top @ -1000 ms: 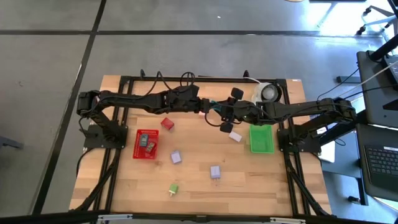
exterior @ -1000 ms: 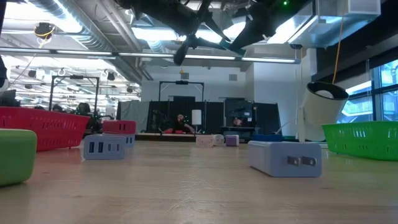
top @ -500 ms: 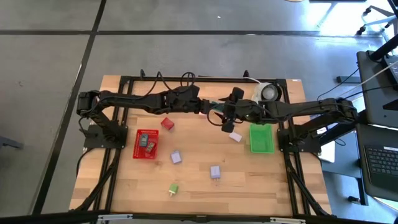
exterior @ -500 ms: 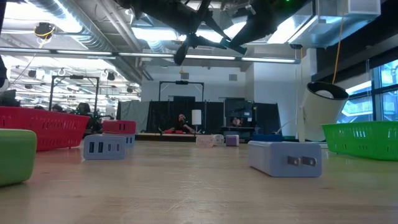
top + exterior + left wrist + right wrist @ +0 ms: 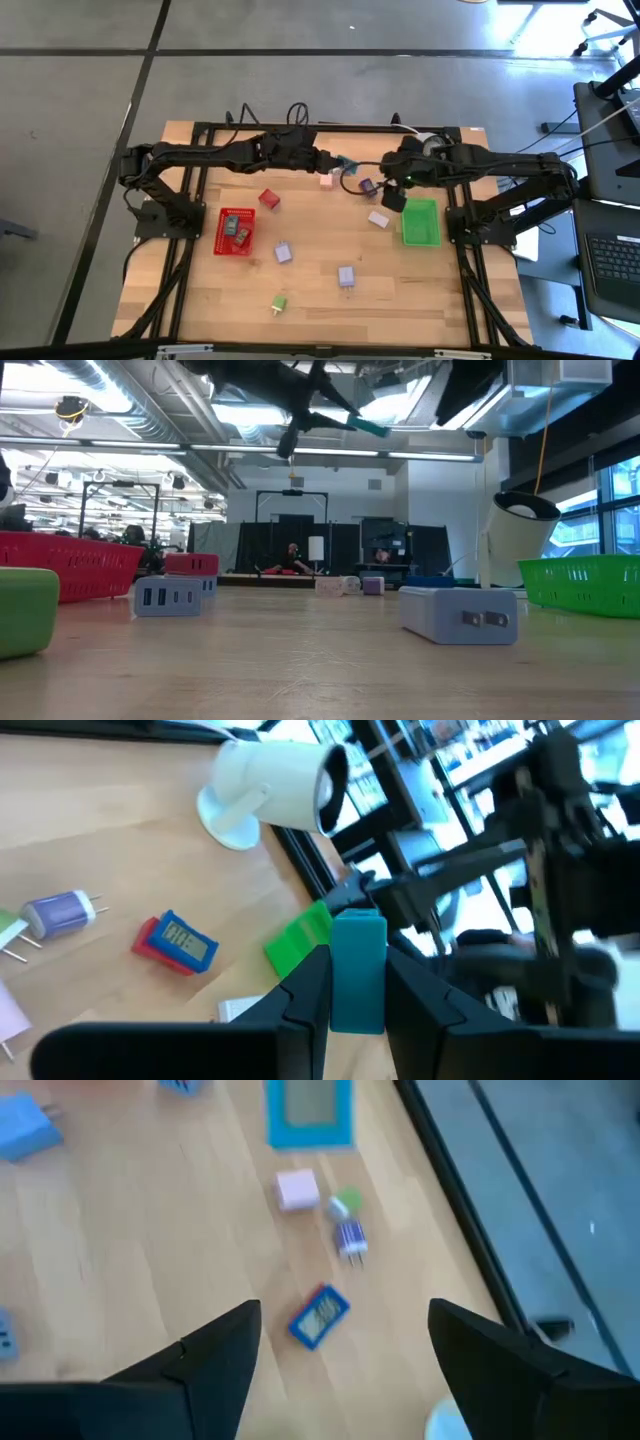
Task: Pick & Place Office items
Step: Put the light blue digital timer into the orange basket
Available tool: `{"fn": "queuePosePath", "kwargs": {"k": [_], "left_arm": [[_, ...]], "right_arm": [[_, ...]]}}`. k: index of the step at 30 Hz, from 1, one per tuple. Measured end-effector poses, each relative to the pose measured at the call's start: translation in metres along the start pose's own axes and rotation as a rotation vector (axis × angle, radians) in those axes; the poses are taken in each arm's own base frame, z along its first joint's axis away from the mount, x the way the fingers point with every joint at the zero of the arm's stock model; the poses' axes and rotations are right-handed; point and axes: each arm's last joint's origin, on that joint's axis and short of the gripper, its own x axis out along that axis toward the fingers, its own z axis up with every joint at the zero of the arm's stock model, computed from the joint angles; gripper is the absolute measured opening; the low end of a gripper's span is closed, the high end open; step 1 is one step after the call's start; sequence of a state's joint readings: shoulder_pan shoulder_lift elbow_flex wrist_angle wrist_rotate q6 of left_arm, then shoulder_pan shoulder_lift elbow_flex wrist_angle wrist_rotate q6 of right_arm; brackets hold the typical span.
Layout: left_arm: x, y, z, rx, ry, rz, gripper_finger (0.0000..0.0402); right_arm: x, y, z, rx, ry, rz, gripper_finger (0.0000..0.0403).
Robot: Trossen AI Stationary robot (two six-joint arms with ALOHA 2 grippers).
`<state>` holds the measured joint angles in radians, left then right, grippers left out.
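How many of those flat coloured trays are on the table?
2. In the high view, the red tray lies toward the left side and the green tray toward the right side. None seems hidden.

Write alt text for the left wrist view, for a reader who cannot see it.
The left gripper holds a teal block upright between its two dark fingers, above a wooden table. Beyond it on the table are a white lamp, a lavender plug, a red and blue piece and a green tray.
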<state>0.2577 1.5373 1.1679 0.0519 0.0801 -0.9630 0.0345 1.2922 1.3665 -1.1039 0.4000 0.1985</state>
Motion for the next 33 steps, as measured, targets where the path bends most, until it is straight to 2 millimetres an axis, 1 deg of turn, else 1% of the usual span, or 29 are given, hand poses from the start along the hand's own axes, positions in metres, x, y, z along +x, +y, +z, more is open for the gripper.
{"fn": "queuePosePath", "kwargs": {"k": [4, 7, 11, 13, 15, 18, 21, 24, 29, 33], "left_arm": [[-0.02, -0.001, 0.0, 0.051, 0.105, 0.039, 0.0068], [-0.045, 0.0, -0.007, 0.071, 0.204, 0.146, 0.0068], [-0.086, 0.0, -0.022, 0.081, 0.344, 0.307, 0.0069], [-0.108, 0.001, -0.033, 0.086, 0.41, 0.41, 0.0069], [-0.126, 0.003, -0.044, 0.065, 0.44, 0.542, 0.0069], [-0.145, 0.006, -0.061, 0.014, 0.468, 0.742, 0.007], [-0.153, 0.005, -0.077, 0.0, 0.539, 0.845, 0.007], [-0.152, 0.003, -0.094, 0.016, 0.588, 0.91, 0.007], [-0.14, 0.005, -0.114, 0.085, 0.633, 1.017, 0.007], [-0.128, 0.011, -0.125, 0.192, 0.7, 1.104, 0.007]], "right_arm": [[-0.002, -0.001, -0.002, 0.027, 0.029, -0.01, 0.0281], [0.001, 0.0, -0.001, 0.049, 0.026, -0.013, 0.0279], [0.011, 0.002, -0.004, 0.098, 0.02, -0.066, 0.0279], [0.019, 0.004, -0.009, 0.119, 0.029, -0.087, 0.0279], [0.027, 0.006, -0.014, 0.136, 0.043, -0.096, 0.0279], [0.042, 0.012, -0.021, 0.18, 0.035, -0.095, 0.0278], [0.055, 0.016, -0.026, 0.232, 0.012, -0.089, 0.0278], [0.068, 0.02, -0.033, 0.256, -0.007, -0.086, 0.0278], [0.08, 0.024, -0.037, 0.28, -0.054, -0.07, 0.0278], [0.083, 0.025, -0.037, 0.289, -0.069, -0.065, 0.0278]]}}
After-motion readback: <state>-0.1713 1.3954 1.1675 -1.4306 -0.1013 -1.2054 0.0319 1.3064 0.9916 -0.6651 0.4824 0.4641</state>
